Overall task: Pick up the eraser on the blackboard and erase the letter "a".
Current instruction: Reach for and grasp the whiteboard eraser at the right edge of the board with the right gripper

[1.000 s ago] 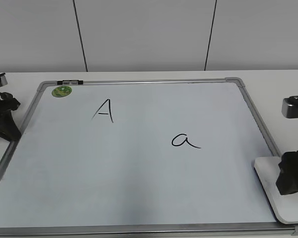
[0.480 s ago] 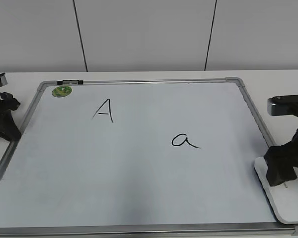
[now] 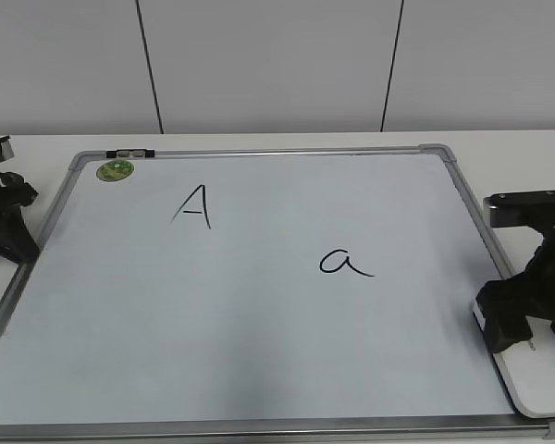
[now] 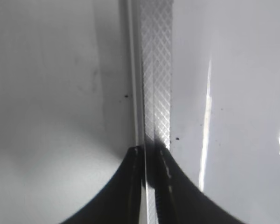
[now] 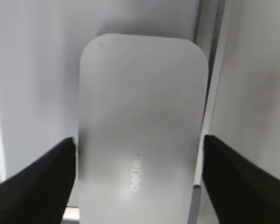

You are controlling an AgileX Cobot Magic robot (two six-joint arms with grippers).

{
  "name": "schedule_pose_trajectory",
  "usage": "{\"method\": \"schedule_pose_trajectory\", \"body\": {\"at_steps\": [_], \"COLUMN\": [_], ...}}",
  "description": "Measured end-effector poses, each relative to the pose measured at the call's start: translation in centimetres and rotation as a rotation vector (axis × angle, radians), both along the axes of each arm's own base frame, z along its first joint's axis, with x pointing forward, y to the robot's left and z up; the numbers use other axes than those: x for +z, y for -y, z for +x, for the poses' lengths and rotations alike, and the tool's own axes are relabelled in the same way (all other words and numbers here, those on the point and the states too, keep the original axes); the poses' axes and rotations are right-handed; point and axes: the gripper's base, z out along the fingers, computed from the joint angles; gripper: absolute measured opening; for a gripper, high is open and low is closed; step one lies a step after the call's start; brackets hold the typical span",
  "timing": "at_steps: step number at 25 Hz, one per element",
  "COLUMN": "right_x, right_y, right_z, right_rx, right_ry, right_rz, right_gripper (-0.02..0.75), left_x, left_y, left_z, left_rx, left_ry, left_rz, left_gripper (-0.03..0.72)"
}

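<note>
The white eraser (image 3: 541,381) lies flat over the lower right corner of the blackboard (image 3: 259,324). My right gripper (image 3: 525,319) is open above the eraser. In the right wrist view the eraser (image 5: 140,107) fills the middle. The right gripper (image 5: 139,142) has one finger at each long side of it, with small gaps showing. The letter "a" (image 3: 344,263) is on the board left of the eraser. My left gripper (image 3: 9,231) rests at the board's left edge. In the left wrist view it (image 4: 151,150) is shut and empty over the frame.
A capital "A" (image 3: 193,206) is written at the upper left. A green round sticker (image 3: 115,170) and a small black and silver clip (image 3: 129,153) sit at the top left corner. The silver frame (image 5: 210,23) runs under the eraser's right side.
My right gripper has moved left and come down over the eraser, jaws open. The left arm, the eraser and the writing have not moved.
</note>
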Motion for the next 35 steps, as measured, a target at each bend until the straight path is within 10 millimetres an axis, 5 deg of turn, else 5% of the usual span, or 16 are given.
{"method": "schedule_pose_trajectory", "body": {"at_steps": [35], "right_x": [-1.2], "right_y": [-0.1], "right_z": [0.5], "right_rx": [-0.012], "right_ry": [-0.047], "right_rz": [-0.005], "right_gripper": [0.538], "left_x": [0.0], "left_y": [0.0], "left_z": [0.0], "left_rx": [0.0], "left_ry": [0.0], "left_rz": [0.001], "left_gripper": [0.034]}}
